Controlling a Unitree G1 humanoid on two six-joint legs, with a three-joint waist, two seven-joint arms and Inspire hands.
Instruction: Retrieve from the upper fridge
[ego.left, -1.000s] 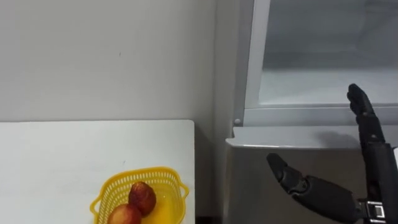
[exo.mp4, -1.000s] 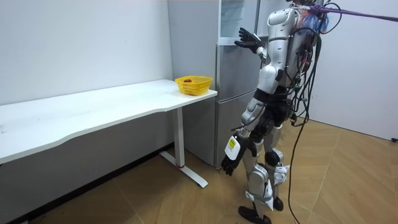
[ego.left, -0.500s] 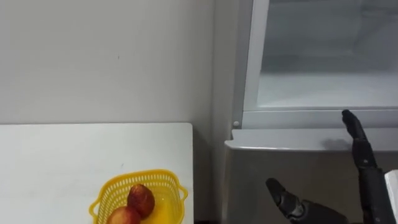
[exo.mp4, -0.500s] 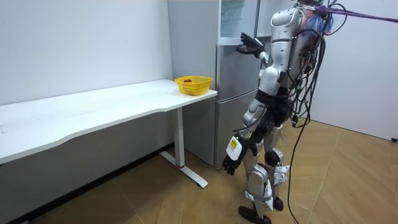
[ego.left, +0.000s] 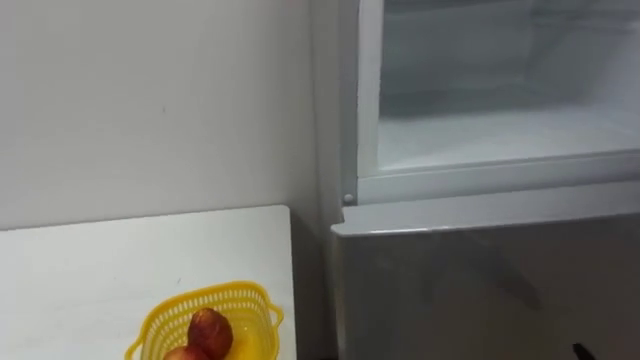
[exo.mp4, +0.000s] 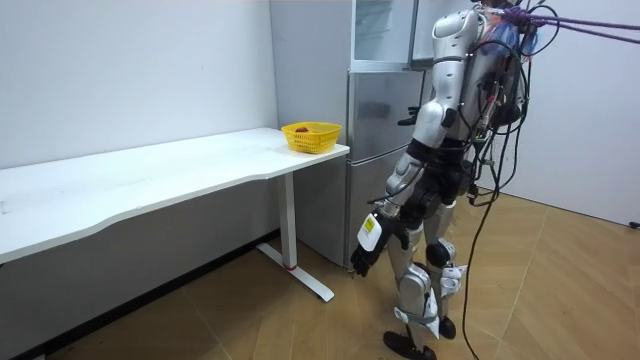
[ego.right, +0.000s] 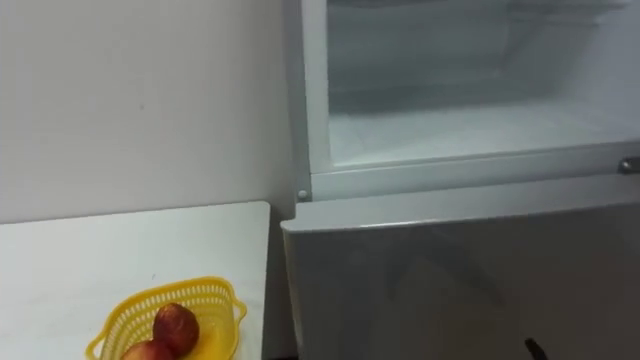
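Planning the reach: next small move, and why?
Probably tilt the head up first: the open white upper fridge compartment is cut off at the view's top, and the right robot hand sits low, before the grey lower fridge door.

I read satin grey metal on the fridge door, a yellow plastic lattice basket, and a smooth matt white tabletop.

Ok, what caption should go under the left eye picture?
Open upper fridge stands beside a white table with red fruit in a yellow basket.
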